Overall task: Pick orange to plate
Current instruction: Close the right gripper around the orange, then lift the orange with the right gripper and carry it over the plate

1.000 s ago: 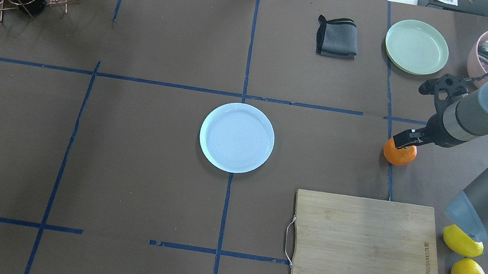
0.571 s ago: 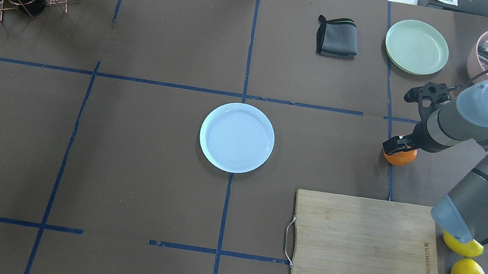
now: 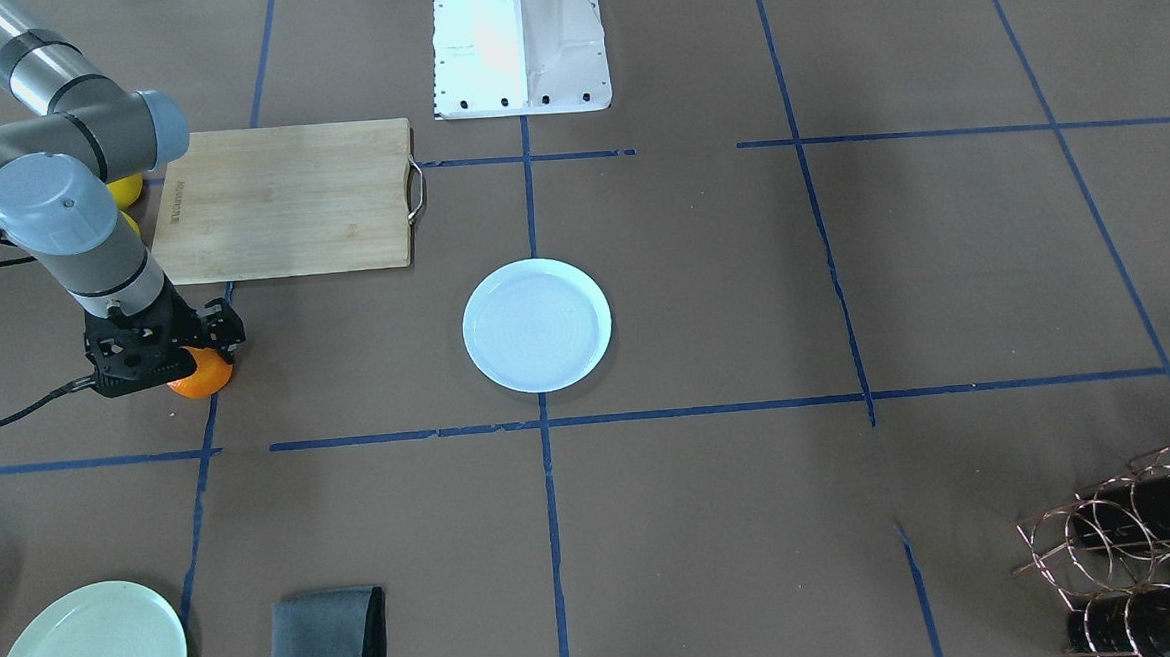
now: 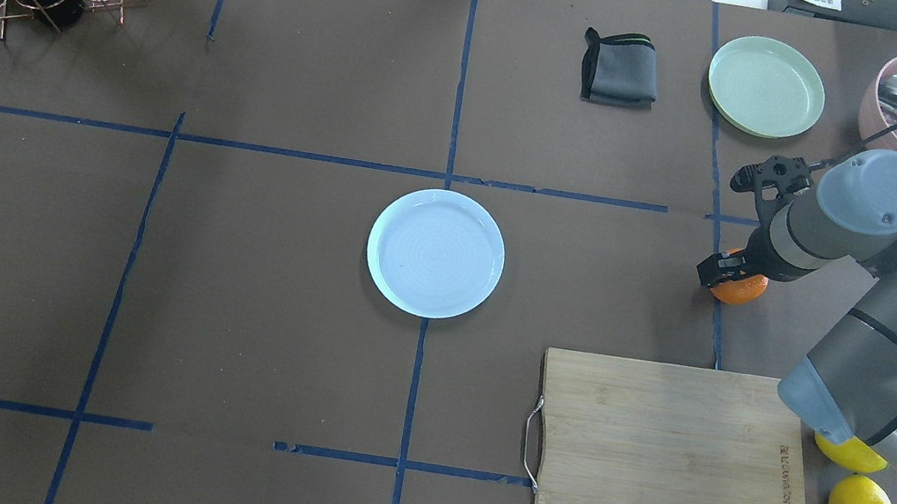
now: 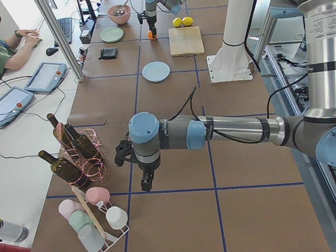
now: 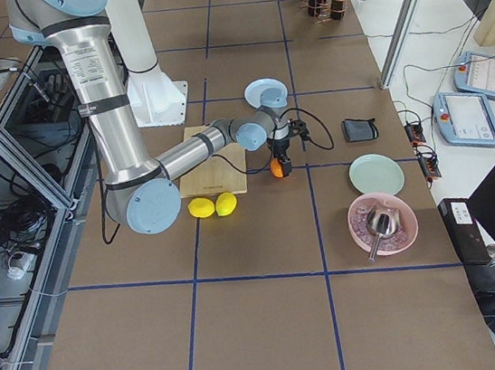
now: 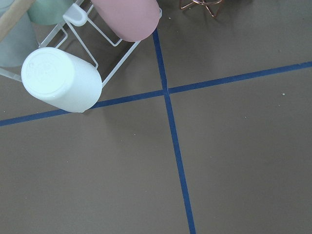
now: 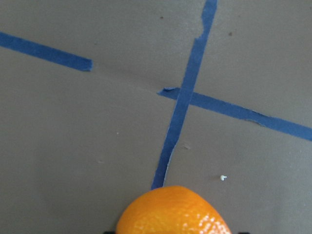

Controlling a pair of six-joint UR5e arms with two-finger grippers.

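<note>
Grasp step in hand. Right tool [image 4: 725, 274] sat low over orange [image 4: 741, 289], fingers straddling fruit resting on counter [image 4: 271, 306]. Clenched or released: could not tell. Plate [image 4: 435, 253] lay well apart from tool, nothing on it. Next likely: firm squeeze, lift, carry to plate.

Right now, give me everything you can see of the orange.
The orange is small, round and slightly flattened, with bright, glossy, dimpled peel. It rests on the brown table cover at a blue tape line, well apart from the plate and past the cutting board. The right end effector hangs over it, hiding its top and straddling its sides; whether it presses the fruit cannot be told.
</note>
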